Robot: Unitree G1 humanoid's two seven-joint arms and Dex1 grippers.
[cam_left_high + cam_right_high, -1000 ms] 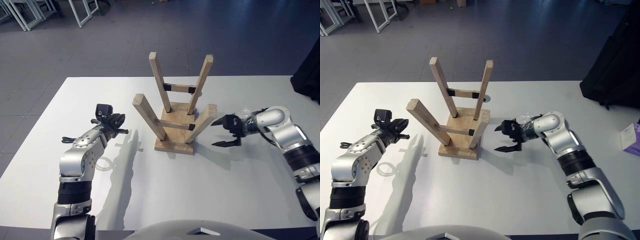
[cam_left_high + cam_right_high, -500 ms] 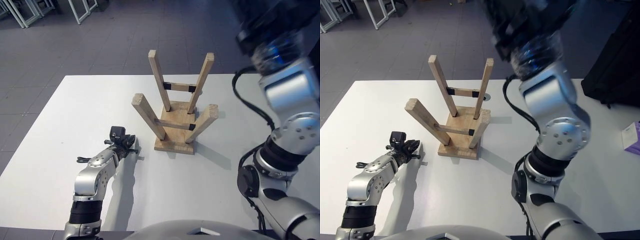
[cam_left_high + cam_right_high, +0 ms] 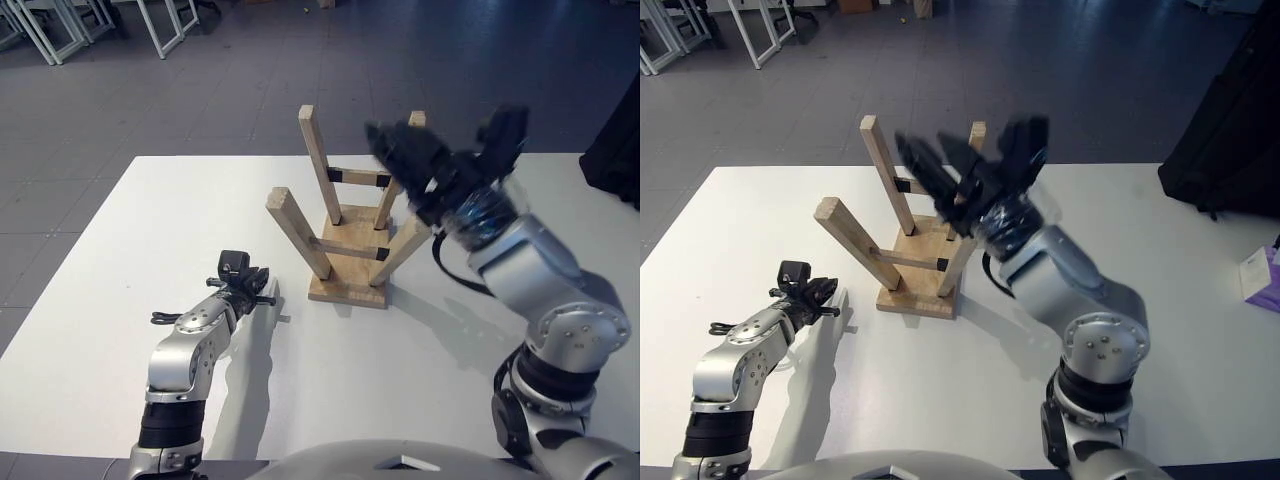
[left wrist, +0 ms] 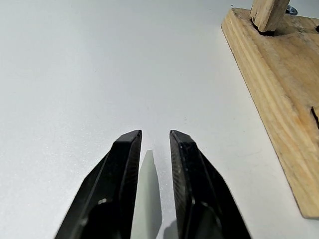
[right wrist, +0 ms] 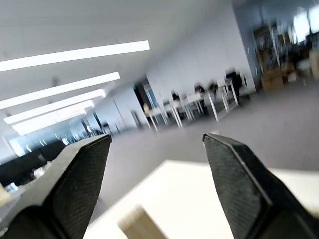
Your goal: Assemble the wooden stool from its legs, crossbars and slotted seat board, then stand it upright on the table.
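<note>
The wooden stool [image 3: 350,240] sits upside down near the middle of a white bench [image 3: 120,250]. Its slotted seat board [image 3: 348,291] lies flat on the bench. Four legs rise from the seat board and splay outward. The near left leg [image 3: 297,232] leans furthest to the left. One crossbar [image 3: 350,248] joins the near pair of legs, and a second crossbar [image 3: 360,177] joins the far pair. The far crossbar has two dark ends, the near one only a dark right end.

The left gripper [image 4: 155,135] is low over the bench, just beside the left edge of the seat board and not touching it. Its fingers are a slim gap apart and grasp nothing.

The right gripper [image 3: 445,140] is held high above the bench, in front of the top of the far right leg [image 3: 393,200]. It is spread wide and empty. The right wrist view looks out between the two fingers toward the room beyond.

The stool appears to be fully put together, so the step in hand is most likely turning it over. The next move probably calls for a firm grasp on a leg or the edge of the seat board, ideally with both arms. The stool would then be tipped over and set down on all four leg ends without pulling a leg out of its slot.
</note>
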